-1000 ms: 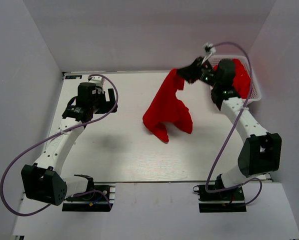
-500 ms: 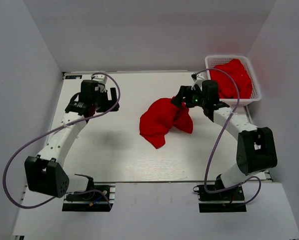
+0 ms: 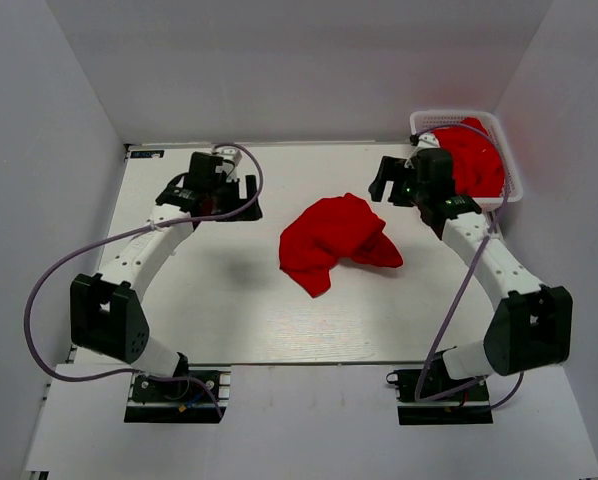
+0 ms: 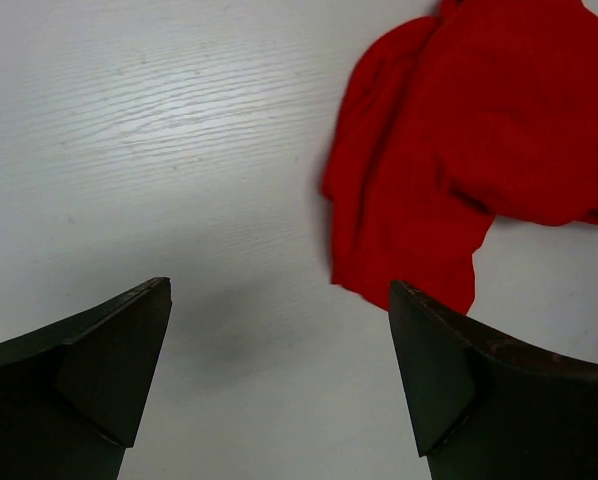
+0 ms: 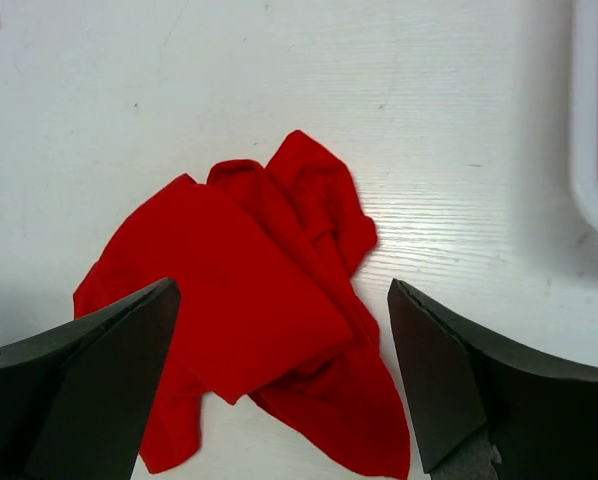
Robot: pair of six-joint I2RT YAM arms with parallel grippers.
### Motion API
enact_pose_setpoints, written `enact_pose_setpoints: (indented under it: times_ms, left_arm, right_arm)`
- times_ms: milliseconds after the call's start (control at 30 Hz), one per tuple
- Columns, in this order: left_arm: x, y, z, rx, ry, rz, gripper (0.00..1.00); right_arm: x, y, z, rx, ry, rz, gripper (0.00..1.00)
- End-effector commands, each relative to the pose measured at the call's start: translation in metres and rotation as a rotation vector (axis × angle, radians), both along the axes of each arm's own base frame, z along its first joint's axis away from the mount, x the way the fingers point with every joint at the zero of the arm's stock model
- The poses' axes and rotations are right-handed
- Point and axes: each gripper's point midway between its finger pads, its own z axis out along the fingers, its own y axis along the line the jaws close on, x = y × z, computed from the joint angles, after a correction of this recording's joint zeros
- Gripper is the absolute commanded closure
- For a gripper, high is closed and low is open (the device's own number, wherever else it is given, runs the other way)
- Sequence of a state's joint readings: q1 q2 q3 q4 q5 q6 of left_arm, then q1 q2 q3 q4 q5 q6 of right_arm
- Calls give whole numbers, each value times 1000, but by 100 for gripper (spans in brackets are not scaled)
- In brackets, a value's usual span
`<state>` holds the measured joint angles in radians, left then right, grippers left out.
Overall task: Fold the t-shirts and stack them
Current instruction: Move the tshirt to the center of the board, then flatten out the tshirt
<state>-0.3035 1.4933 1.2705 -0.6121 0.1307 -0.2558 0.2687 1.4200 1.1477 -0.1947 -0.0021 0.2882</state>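
A crumpled red t-shirt [image 3: 331, 238] lies in a heap at mid-table. More red t-shirts [image 3: 476, 160] fill the white basket [image 3: 514, 190] at the back right. My right gripper [image 3: 383, 182] hovers open just right of and behind the heap. In the right wrist view the t-shirt [image 5: 241, 290] lies below and between the spread fingers, with the gripper [image 5: 279, 385] holding nothing. My left gripper [image 3: 247, 198] is open, left of the heap and apart from it. From the left wrist, the t-shirt [image 4: 459, 150] is at the upper right, and only bare table shows between the fingers of the gripper [image 4: 279, 385].
The basket's white rim [image 5: 584, 150] shows at the right edge of the right wrist view. White walls close in the table on the left, back and right. Bare white tabletop [image 3: 219, 300] stretches in front of and left of the heap.
The right gripper opened and let go of the lifted t-shirt, which dropped into a heap on the table. The right gripper then drew back. The left arm swung right, closer to the heap.
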Motion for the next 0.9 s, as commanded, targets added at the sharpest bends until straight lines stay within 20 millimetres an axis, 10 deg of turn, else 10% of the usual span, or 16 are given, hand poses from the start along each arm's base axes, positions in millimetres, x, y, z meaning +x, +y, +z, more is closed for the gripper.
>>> enact_pose_setpoints:
  times_ms: [0,467,867]
  left_arm:
    - [3,-28,2,-12,-17,-33,0]
    - [-79,-126,-65,149,126,-187,0]
    - [-107,-157,-121,265,229,-206,0]
  right_arm:
    - [-15,-23,5,-46,6,-99,10]
    - [-85,-62,-57,-89,140,-244,10]
    - [-89,-79,-60,-103,142,-356,10]
